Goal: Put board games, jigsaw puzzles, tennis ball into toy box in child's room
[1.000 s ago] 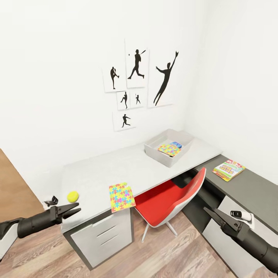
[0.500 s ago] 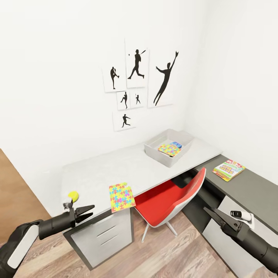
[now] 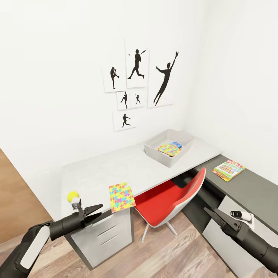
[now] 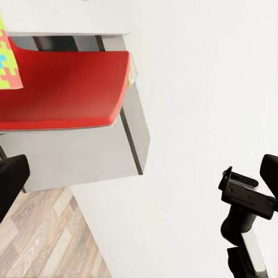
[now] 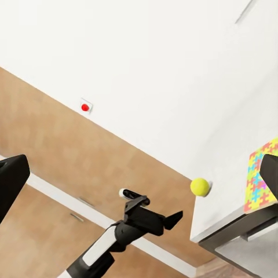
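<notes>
The tennis ball rests near the table's front left corner. My left gripper hangs open and empty just in front of the table edge, between the ball and a jigsaw puzzle that overhangs that edge. The toy box at the back right holds another puzzle and a blue board game. A white and yellow board game lies on the lower dark section. My right gripper is open, low beside that section. The bed is out of view.
A red and white swivel chair is tucked under the table between my arms. Drawers sit below the puzzle. Black sports silhouettes hang on the white wall. A red wall button is off to the left. The floor is wood plank.
My left gripper has slid to the right along the table's front edge, from beside the ball to between ball and puzzle. The ball, the puzzle and the right arm have not moved.
</notes>
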You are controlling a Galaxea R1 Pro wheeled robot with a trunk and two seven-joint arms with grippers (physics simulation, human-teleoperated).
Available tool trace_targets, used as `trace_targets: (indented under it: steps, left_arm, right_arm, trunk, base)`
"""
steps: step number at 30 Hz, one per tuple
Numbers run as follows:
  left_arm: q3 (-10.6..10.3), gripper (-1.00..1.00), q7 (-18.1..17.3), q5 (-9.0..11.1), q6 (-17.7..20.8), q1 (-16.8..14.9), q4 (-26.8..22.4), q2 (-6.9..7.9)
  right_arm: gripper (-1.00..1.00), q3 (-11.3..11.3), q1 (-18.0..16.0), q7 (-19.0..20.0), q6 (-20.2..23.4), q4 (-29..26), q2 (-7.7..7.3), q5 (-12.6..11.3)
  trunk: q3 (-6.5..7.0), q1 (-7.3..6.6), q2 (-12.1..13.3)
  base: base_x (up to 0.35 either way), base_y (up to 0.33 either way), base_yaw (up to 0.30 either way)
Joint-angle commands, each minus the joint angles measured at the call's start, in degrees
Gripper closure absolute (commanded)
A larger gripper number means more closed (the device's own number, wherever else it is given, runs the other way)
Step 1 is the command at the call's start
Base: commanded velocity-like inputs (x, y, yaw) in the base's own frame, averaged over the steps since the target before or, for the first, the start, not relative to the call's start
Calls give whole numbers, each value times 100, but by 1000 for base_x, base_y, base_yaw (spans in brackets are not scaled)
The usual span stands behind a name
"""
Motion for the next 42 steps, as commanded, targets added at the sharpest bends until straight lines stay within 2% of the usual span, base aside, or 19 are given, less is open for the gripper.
trace_targets:
  steps: [1,4,5,7,10,12,17,23,26,28,31,42]
  left_arm:
    - [6,-100,50,13,18,-4,2,-20]
    - [12,-100,272,33,5,-4,26,-77]
    - [20,-100,501,46,-3,-4,51,-147]
    - [23,-100,666,53,-9,-4,62,-214]
    - [88,-100,1021,61,-20,-3,77,-389]
    - [176,-100,1153,60,-26,-3,83,-486]
    - [382,-100,1267,52,-43,-3,102,-609]
    - [478,-100,1290,49,-59,-3,162,-629]
    - [561,-100,1294,48,-188,-3,268,-632]
    - [619,-100,1297,49,-457,-3,368,-633]
    - [641,-100,1296,56,-691,-3,438,-639]
    - [664,-100,1304,65,-916,-3,949,-656]
  right_arm:
    - [-100,-2,-4,1,30,1,-1,-15]
    - [-100,0,-4,-3,30,3,-1,-15]
    - [-100,-1,-4,-4,30,3,0,-15]
    - [-100,-1,-6,-1,30,4,0,-15]
    - [-100,-2,-7,1,30,4,-1,-15]
    - [-100,-2,-10,2,30,4,-1,-15]
    - [-100,-2,-13,2,30,4,-1,-15]
    - [-100,-1,-13,-3,30,4,4,-15]
    - [-100,2,-13,-4,30,4,11,-11]
    - [-100,5,-13,-7,18,4,19,-9]
    - [-100,6,-13,-7,-52,4,23,-2]
    - [-100,9,-20,-13,-126,4,25,6]
  trunk:
    - [-10,2,-9]
    - [-10,2,-9]
    - [-10,2,-9]
    - [-10,2,-9]
    - [-10,2,-9]
    - [-10,2,-9]
    - [-10,2,-9]
    - [-10,2,-9]
    - [-10,2,-9]
    - [-10,2,-9]
    - [-10,2,-9]
    - [-10,2,-9]
  base:
    - [-5,0,0]
    - [-76,-53,0]
    - [-168,-156,0]
    - [-175,-179,0]
    - [-104,-196,0]
    - [-45,-155,0]
    - [-17,-129,0]
    - [9,-242,0]
    - [149,-171,0]
    - [234,-81,0]
    - [145,-35,0]
    - [18,-4,0]
